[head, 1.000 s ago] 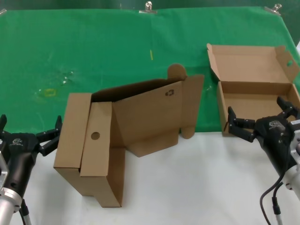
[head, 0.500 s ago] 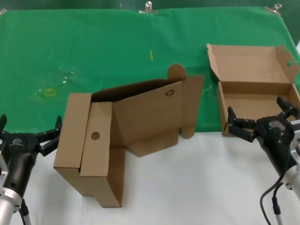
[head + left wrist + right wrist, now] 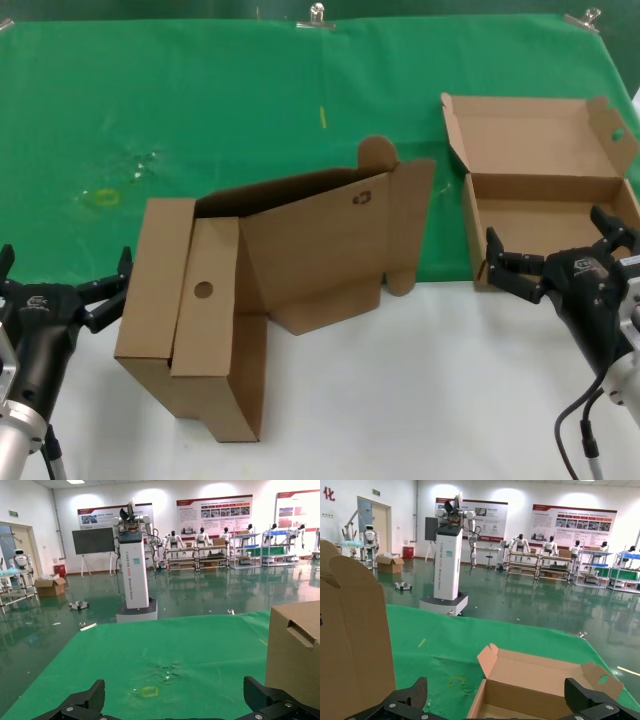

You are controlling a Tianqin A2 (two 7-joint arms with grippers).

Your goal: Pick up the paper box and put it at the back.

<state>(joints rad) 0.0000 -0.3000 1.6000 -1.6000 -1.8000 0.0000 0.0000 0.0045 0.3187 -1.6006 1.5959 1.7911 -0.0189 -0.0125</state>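
Observation:
The paper box (image 3: 545, 190), a shallow brown cardboard mailer, lies with its lid flapped open at the right on the green cloth (image 3: 200, 110), its front edge at the border with the white stretch. My right gripper (image 3: 550, 245) is open and empty, its fingers spread at the box's front wall. The right wrist view shows the box (image 3: 540, 680) just ahead of the open right gripper (image 3: 495, 700). My left gripper (image 3: 62, 265) is open and empty at the left, beside the bigger carton; in the left wrist view (image 3: 174, 700) only green cloth lies between its fingers.
A bigger carton with a recycling mark (image 3: 320, 240) stands mid-table, its body showing one round hole (image 3: 195, 310). Metal clips (image 3: 317, 14) hold the cloth's far edge. The white stretch (image 3: 420, 390) lies in front. The carton shows in the wrist views (image 3: 295, 650) (image 3: 350, 640).

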